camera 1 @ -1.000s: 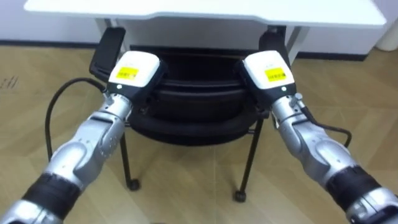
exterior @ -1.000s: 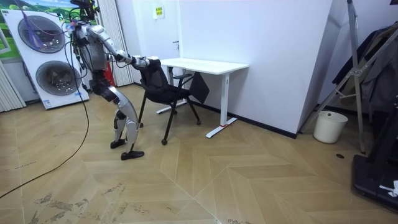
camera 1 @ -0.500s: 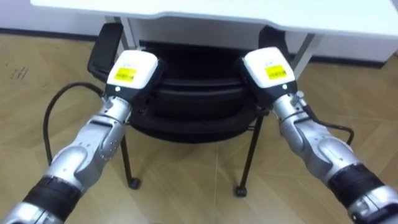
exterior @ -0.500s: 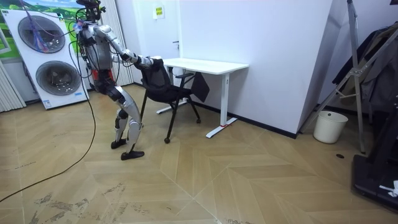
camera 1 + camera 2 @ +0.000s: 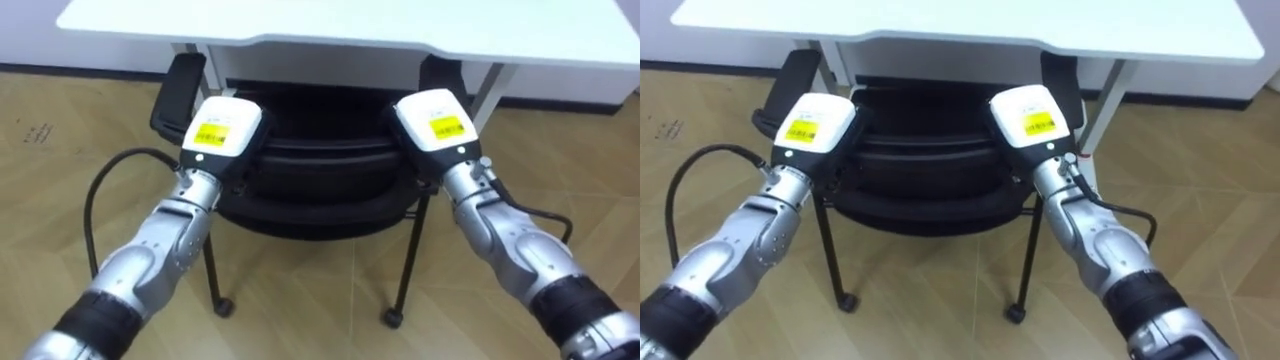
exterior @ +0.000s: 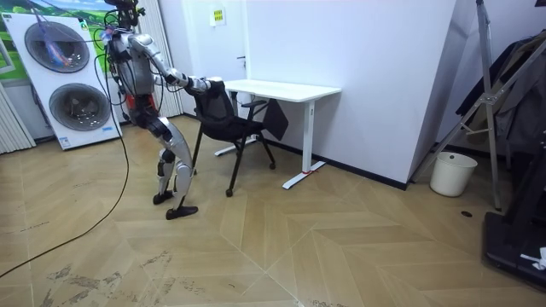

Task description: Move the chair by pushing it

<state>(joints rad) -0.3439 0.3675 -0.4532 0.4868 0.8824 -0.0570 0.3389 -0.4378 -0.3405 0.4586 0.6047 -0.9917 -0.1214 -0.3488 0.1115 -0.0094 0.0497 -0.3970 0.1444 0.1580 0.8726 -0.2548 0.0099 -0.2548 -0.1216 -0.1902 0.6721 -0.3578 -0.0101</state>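
A black chair [image 5: 320,170] with thin metal legs on castors stands with its seat tucked under a white desk [image 5: 350,22]. My left hand [image 5: 222,128] rests against the left end of the backrest's top, and my right hand [image 5: 435,118] against the right end. Both show their white backs, and the fingers are hidden beyond them, behind the backrest. In the room view I stand behind the chair [image 6: 223,119] with one foot forward and both arms stretched out to it, facing the desk [image 6: 281,88].
The chair's black armrests [image 5: 177,85] stick out at both sides beside the desk's white legs [image 5: 483,88]. Two stacked washing machines [image 6: 60,77] stand behind me. A white bin [image 6: 450,173] and a metal stand [image 6: 495,94] are far off at the room view's right.
My trunk has moved forward toward the chair while both arms stay stretched out to the backrest. The chair has barely moved. The eye view has shifted slightly.
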